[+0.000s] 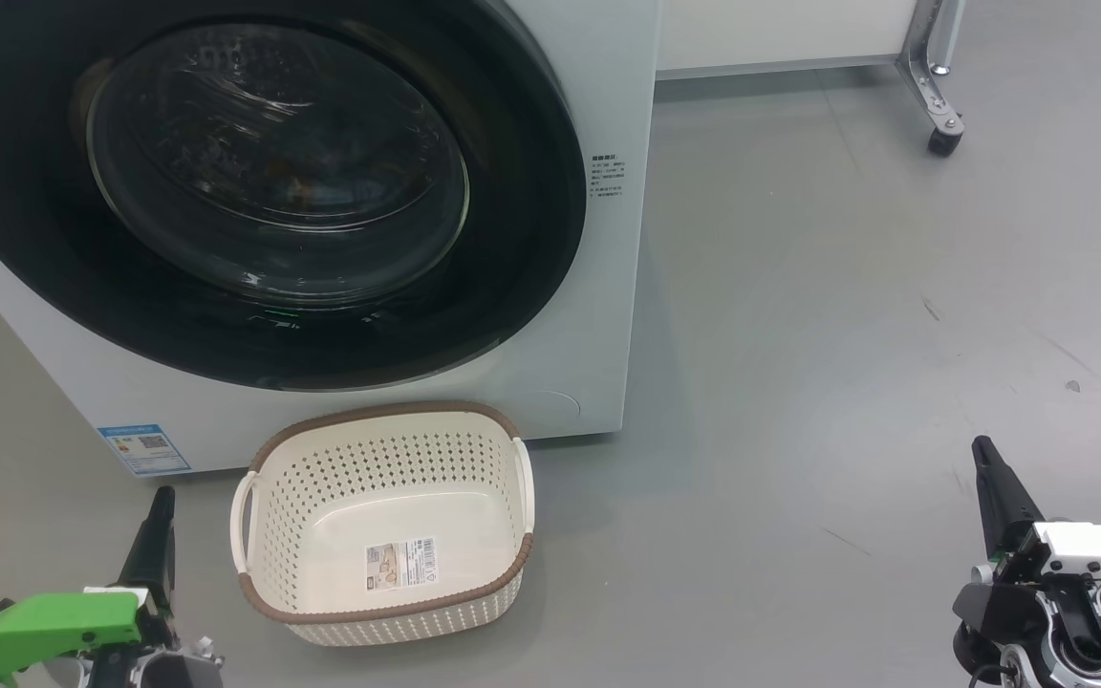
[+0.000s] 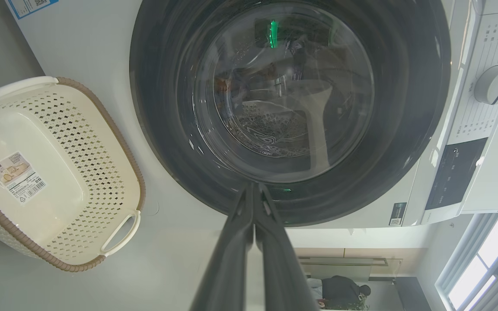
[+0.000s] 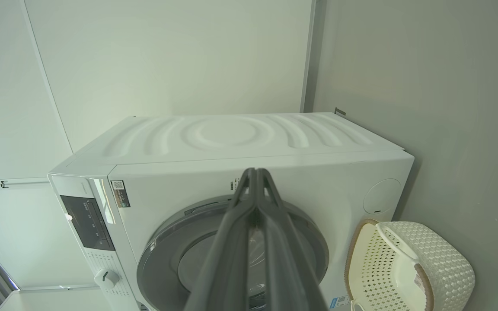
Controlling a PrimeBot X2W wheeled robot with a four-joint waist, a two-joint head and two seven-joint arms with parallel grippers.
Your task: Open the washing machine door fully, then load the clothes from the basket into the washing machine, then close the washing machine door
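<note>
Two grippers point up from the floor (image 1: 799, 334): the left gripper (image 1: 164, 495) and the right gripper (image 1: 982, 445), each with its fingers pressed together. Just right of the left gripper sits the basket (image 1: 378, 413), its base sticker (image 1: 401, 564) showing. Beyond both grippers, the washing machine door (image 1: 34, 239) is shut against the washing machine (image 1: 608, 96).

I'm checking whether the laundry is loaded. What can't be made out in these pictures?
- Steel drum's contents: head and left wrist views, reflections on the round black-ringed glass door blur them.
- Print on the barcode sticker in the cream perforated plastic basket: too small, head view.
- Lettering on the big white washing machine's dark control panel: too small, left wrist view.
</note>
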